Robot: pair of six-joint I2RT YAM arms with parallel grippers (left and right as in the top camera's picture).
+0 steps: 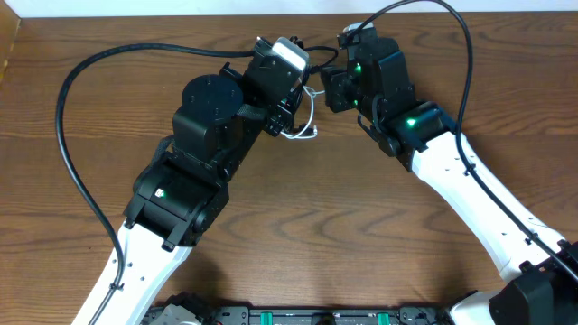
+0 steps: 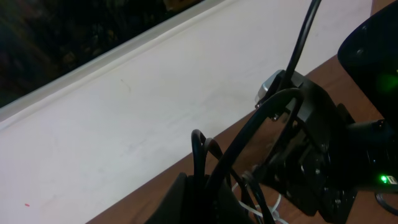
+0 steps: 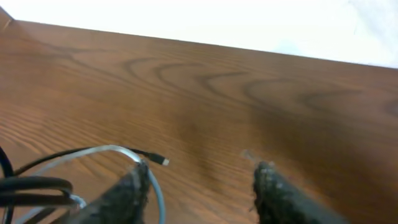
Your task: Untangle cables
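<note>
My right end effector [image 3: 202,194] part open, holding nothing. Thin white cable [image 3: 157,194] curves down just beside one finger [image 3: 132,190]. Thin black cable [image 3: 160,160] hangs in air above brown wooden counter [image 3: 217,93], running sideways, little plug end pointing toward gap between my fingers. Both my arms reach far, tips close together. My left end effector [image 1: 291,120]: closed.

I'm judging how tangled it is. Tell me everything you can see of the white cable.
The white cable is a thin, pale, plastic-looking cord. It arcs over the wooden table, curving down beside one finger of the open right gripper. A thin black cable runs close along it. Only one of its ends is in view.
</note>
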